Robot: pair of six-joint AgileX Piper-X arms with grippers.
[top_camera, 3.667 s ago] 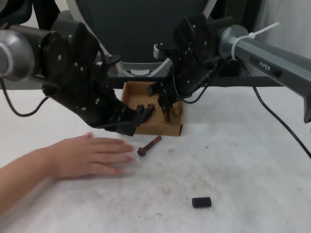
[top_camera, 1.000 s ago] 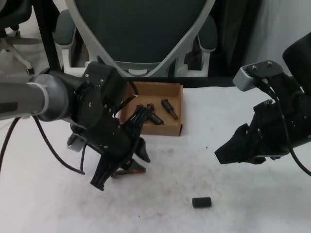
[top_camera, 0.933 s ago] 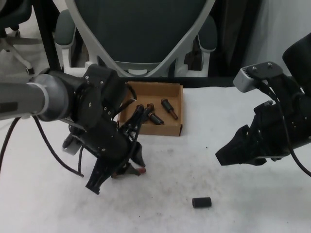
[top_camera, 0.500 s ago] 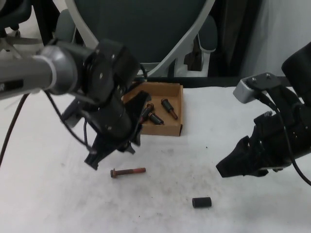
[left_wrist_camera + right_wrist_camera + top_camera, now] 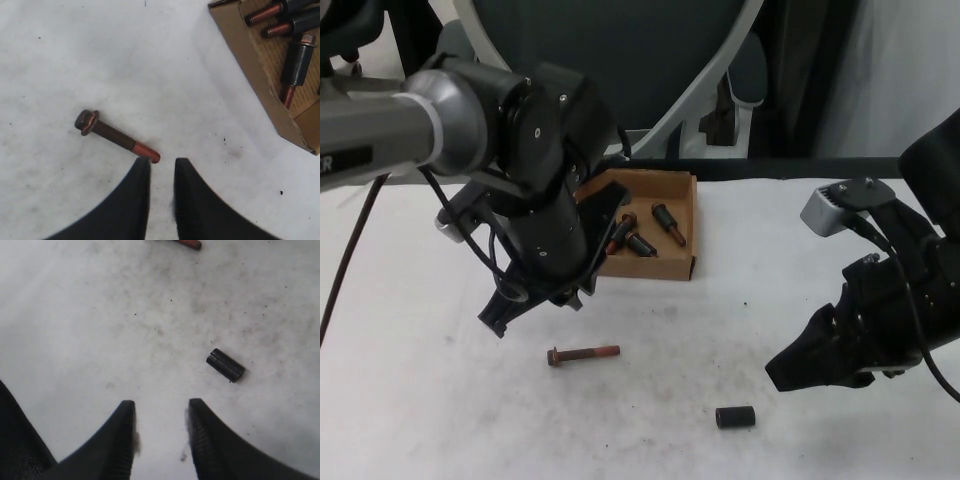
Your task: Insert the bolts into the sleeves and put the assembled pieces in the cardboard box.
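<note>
The bolt (image 5: 583,354) lies flat on the bench (image 5: 820,250), near of the cardboard box (image 5: 650,268); the sleeve (image 5: 734,416) lies farther right. The left end effector (image 5: 162,167) hangs tilted above the bolt, narrowly parted and empty. The right end effector (image 5: 161,412) hovers by the sleeve, wider and empty.

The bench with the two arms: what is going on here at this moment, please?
Two robot arms are working on bolts and sleeves, and neither holds anything now. The left hand is open over the bench, with a loose bolt lying just past its fingertips. The right hand is open too, with a loose black sleeve lying on the bench ahead of it. Four assembled pieces already lie in the cardboard box.
</note>
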